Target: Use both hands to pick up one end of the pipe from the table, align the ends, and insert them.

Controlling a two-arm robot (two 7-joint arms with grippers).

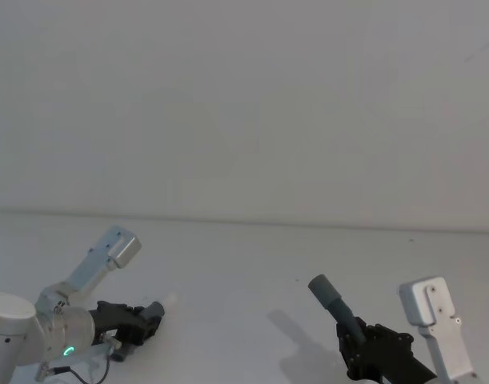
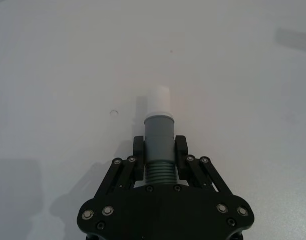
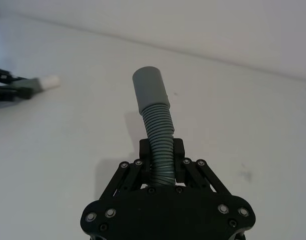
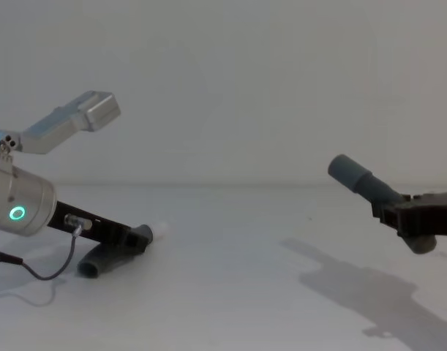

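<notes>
A large plain white matte desk [image 1: 244, 264] takes up the lower part of the head view and runs back to a straight far edge. Behind it rises a plain pale grey wall [image 1: 244, 96]. The desk's surface carries a few tiny dark specks [image 1: 298, 280] and, in the left wrist view, a faint small ring mark [image 2: 113, 112]. Soft grey shadows [image 4: 355, 285] of the right arm lie across it on the robot's right.

On the robot's left, the black plastic left hand [image 2: 159, 150] sits low, near the desk, on a silver cylindrical wrist [image 4: 33, 201] that shows a green ring light. It is clenched on a short curved white-tipped grey corrugated hose piece [image 2: 159, 172], gripping where the smooth narrow cuff [image 2: 159, 130] meets the ribs. The cuff's white tip [image 2: 158, 100] sticks out past the fingers toward the middle of the desk. In the chest view the trailing end of this piece droops to the surface beneath the hand.

On the robot's right, the black plastic right hand [image 3: 162, 150] hovers well above the desk and grasps the second grey corrugated hose piece [image 3: 159, 125] around its ribbed body. Its wider plain grey socket [image 3: 150, 87] points up and toward the robot's left. The white tip and the socket are well apart, with white desk surface between them.
</notes>
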